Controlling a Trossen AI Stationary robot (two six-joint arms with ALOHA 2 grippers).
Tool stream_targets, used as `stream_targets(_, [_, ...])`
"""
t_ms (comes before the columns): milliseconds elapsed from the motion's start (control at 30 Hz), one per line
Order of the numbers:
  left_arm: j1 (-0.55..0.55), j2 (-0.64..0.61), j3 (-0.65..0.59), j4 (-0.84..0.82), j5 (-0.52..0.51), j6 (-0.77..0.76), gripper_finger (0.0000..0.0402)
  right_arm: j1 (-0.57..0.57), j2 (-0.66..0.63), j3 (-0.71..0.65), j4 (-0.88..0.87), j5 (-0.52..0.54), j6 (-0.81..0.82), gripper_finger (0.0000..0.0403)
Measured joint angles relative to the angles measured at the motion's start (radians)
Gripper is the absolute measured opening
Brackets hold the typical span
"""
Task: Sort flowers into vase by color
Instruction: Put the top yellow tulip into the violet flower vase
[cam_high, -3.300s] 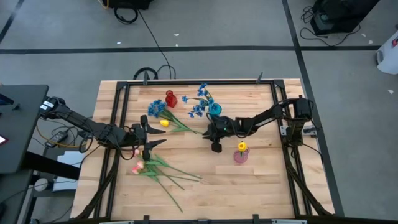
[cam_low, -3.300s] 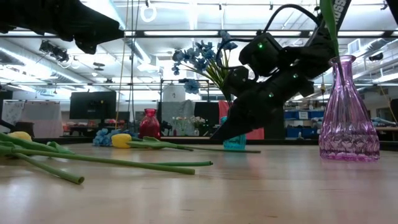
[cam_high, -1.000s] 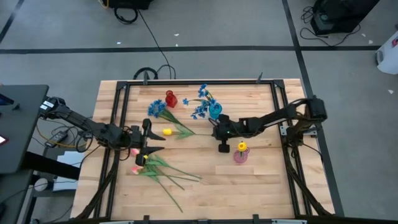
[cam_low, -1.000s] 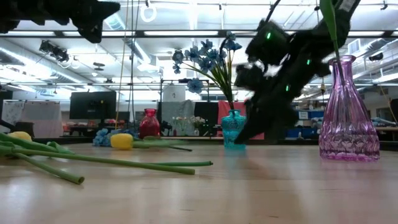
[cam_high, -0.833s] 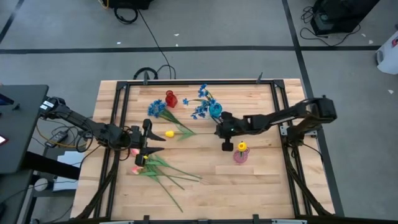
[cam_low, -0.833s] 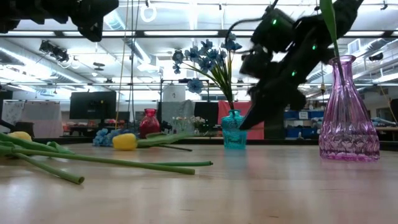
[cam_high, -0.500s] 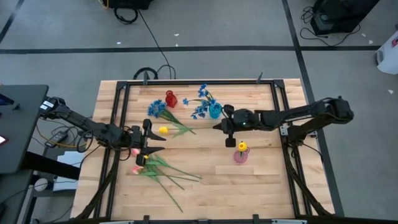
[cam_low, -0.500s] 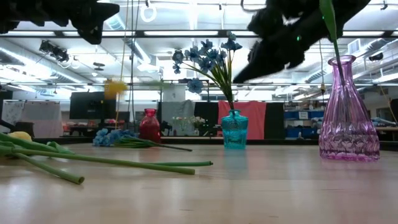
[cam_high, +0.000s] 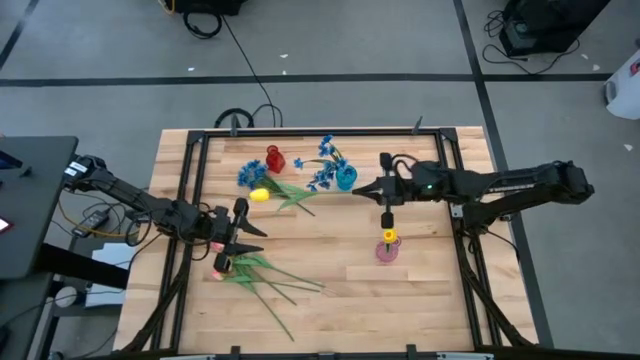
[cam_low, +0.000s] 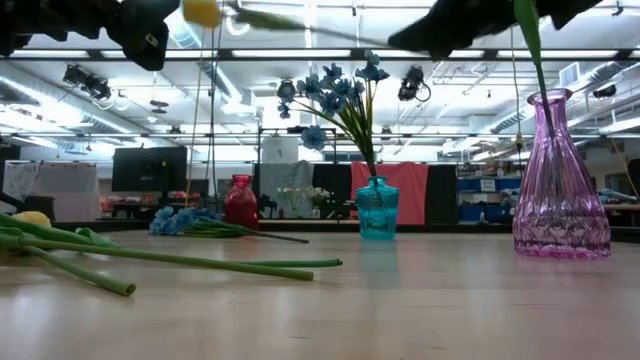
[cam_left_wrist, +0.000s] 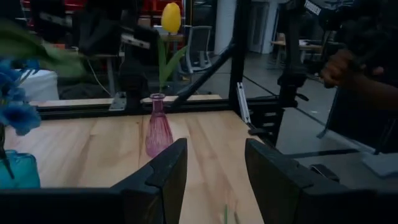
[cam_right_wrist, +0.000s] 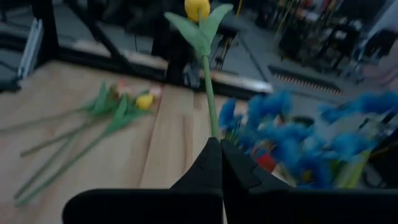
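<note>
My right gripper (cam_high: 368, 188) hangs high over the table's far middle, shut on a yellow tulip (cam_high: 258, 195) whose head (cam_low: 201, 12) shows at the low view's top. My left gripper (cam_high: 245, 228) is open and holds nothing, above the pink and yellow tulips (cam_high: 245, 268) that lie flat near the left edge. A blue spray (cam_high: 250, 176) lies by the red vase (cam_high: 274, 158). The teal vase (cam_high: 346, 178) holds blue sprays. The purple vase (cam_high: 387, 250) holds one yellow tulip (cam_left_wrist: 170, 15) by its stem. My right gripper pinches the tulip's green stem (cam_right_wrist: 213, 127) near its lower end between the two shut fingers (cam_right_wrist: 208, 163). The fingers come level from the table's right, and the stem runs on ahead of them. The tulip is lifted clear, about level, head (cam_right_wrist: 198, 7) toward the table's left.
The dark frame rails (cam_high: 190, 190) run along the table's left and right sides. Bare wood (cam_high: 400, 300) lies along the near edge, right of the loose stems. A person's hand (cam_left_wrist: 342, 65) shows beyond the table in the left wrist view.
My right gripper has risen and drawn back toward the table's right and far side, and has closed. The yellow tulip has gone with it: from lying on the table by the blue spray it is now lifted clear and held about level in the air.
</note>
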Motion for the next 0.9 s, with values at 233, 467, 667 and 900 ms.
stream_targets(233, [0.024, 0.16, 0.002, 0.272, -0.312, 0.006, 0.0168, -0.005, -0.037, 0.001, 0.157, -0.067, -0.002, 0.0002])
stream_targets(467, [0.066, 0.227, 0.075, 0.331, -0.323, 0.058, 0.0168, -0.005, -0.001, 0.001, 0.246, -0.048, 0.017, 0.0002])
stream_targets(667, [0.049, 0.238, 0.097, 0.199, -0.199, 0.029, 0.0168, -0.005, 0.022, 0.003, 0.103, -0.044, 0.117, 0.0029])
stream_targets(900, [0.045, 0.28, 0.097, 0.158, -0.195, 0.022, 0.0168, -0.01, 0.068, 0.001, -0.161, -0.051, 0.19, 0.0071])
